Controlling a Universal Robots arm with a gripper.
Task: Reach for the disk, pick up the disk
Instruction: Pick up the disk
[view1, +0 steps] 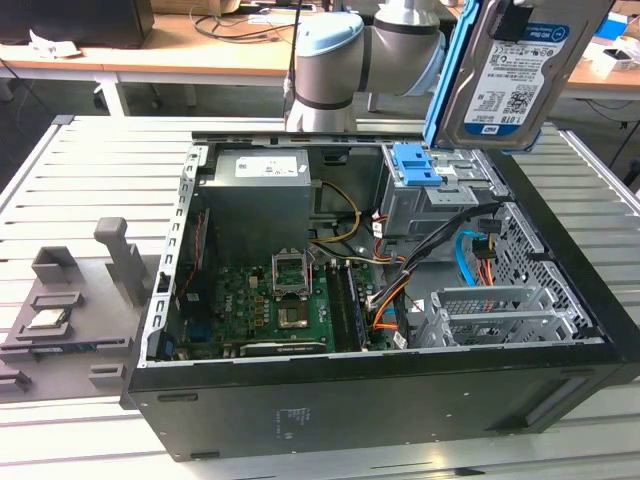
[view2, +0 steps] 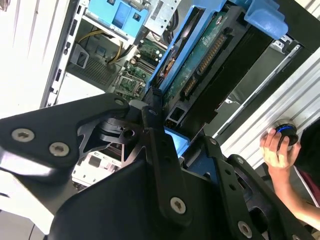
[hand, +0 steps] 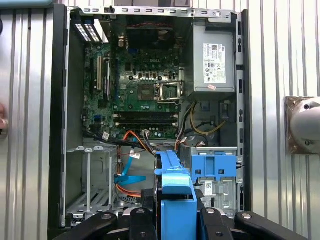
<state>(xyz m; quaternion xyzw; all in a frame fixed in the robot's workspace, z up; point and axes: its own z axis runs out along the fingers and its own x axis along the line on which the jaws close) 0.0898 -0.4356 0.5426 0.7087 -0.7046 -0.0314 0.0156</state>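
Claw (view2: 170, 135) clamped on the disk (view2: 200, 70) in the second wrist view: black fingers (view2: 160, 150) bear against the blue bracket, green circuit board facing the camera. Below the claw, the open computer case (view2: 65, 75). A person's hand (view2: 277, 147) rests on a round knob on the slatted table (view2: 295, 95), well off to the side of the claw.

First wrist view: blue bracket end of the disk (hand: 175, 195) sits between the claw's (hand: 175, 220) linkages. Directly beneath, the drive cage with its blue latch piece (hand: 214, 167); motherboard (hand: 140, 90) farther off.

Exterior view: disk (view1: 515, 75) held upright, label outward, clear above the case (view1: 400, 400) and above the blue latch (view1: 417, 165). Arm (view1: 340, 60) behind it.

Judgement: reach finished, pick-up step effectively complete; disk is lifted free. What remains calls for a steady grip, since the hold looks to be on the bracket's edge.
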